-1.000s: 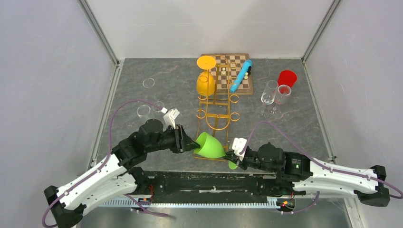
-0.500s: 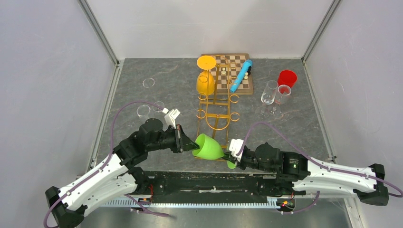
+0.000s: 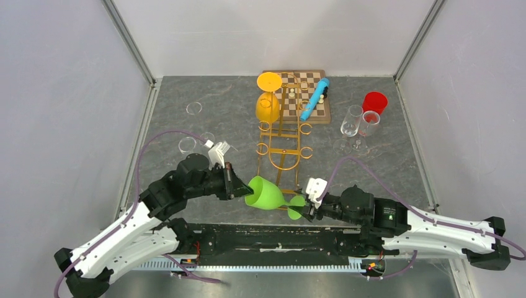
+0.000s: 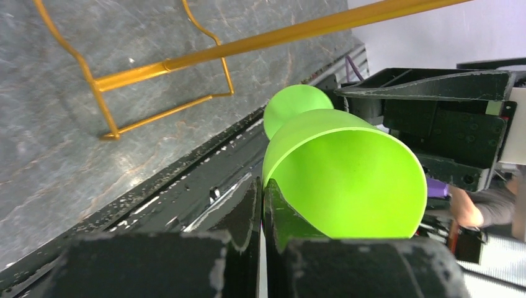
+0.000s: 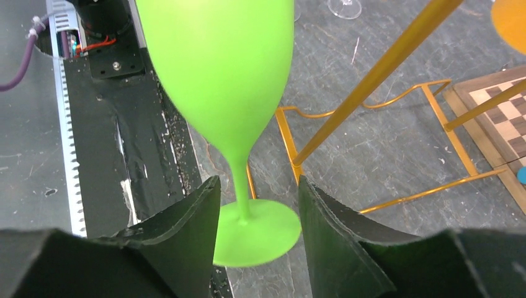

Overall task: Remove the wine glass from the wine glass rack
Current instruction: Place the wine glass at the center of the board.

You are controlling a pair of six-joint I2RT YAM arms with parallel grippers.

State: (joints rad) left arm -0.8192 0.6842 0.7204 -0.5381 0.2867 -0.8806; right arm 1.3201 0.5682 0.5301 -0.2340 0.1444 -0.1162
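The green wine glass [image 3: 267,194] lies on its side in the air, just by the near end of the wine glass rack [image 5: 378,77]. The left jaws pinch its rim. The right jaws are open around its stem, close by its foot.

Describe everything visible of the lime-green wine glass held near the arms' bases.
The lime-green wine glass looks like matte, opaque plastic: tulip bowl, thin stem and round foot, all one colour, empty. It is held roughly horizontal, mouth towards the left arm, foot towards the right. The left gripper pinches the bowl's rim, one finger inside, one outside. The right gripper straddles the stem, open, not touching it. The glass sits at the near end of the gold wire rack, apparently clear of it.
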